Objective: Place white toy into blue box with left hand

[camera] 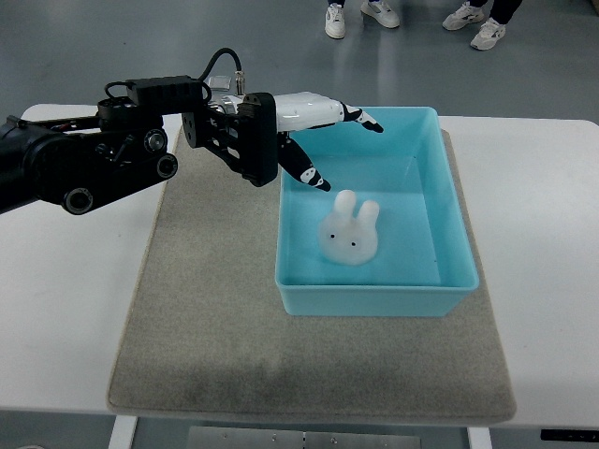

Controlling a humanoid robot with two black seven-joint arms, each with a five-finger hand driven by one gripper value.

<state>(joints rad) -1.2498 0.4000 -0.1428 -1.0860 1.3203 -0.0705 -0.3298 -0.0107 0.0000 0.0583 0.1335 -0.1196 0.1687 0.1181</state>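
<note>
Top view: left hand [309,140], fingers spread and empty, hung over the blue box's [451,224] far-left corner. White toy [352,232], a rabbit head with ears pointing away from the robot, lay inside the box, near and right of the hand. Right hand absent. No legible writing. Grey mat [206,309] covered the worktop [543,262].

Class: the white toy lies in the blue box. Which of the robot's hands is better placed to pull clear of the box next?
Left. The left hand hovers open over the blue box, above the white toy. No right arm is in view.
</note>
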